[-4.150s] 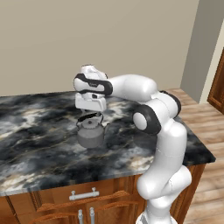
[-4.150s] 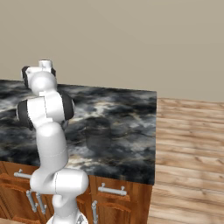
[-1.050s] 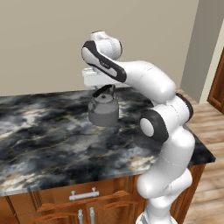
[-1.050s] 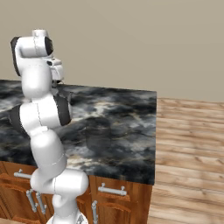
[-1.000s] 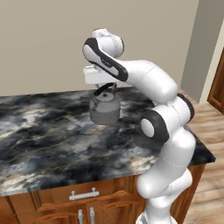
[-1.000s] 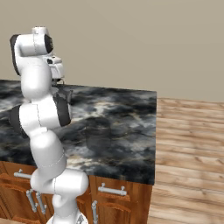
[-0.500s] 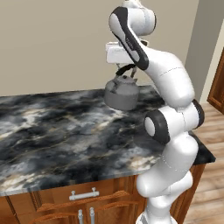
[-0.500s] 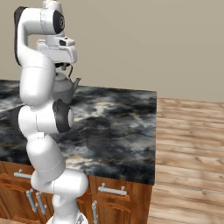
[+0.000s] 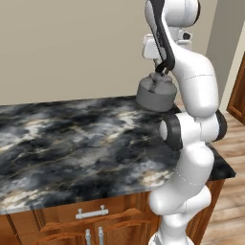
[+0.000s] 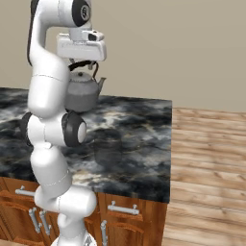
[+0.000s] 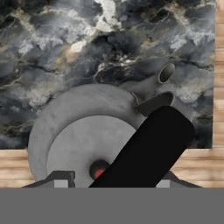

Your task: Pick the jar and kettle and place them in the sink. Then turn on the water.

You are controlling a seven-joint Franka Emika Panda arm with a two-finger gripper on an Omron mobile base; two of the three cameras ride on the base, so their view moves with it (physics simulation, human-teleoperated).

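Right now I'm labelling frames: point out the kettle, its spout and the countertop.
kettle [image 9: 155,97]: left base view, on its grey body.
spout [image 11: 166,73]: hand view, on its open mouth.
countertop [image 10: 134,139]: right base view, bare marble.

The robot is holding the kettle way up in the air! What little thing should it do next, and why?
Probably keep the grip and carry the kettle sideways towards the sink, wherever that lies. The gripper has the kettle's black handle and holds it well above the marble counter, so nothing blocks a sideways swing. Only bare counter is below it, so letting go here would be wrong.
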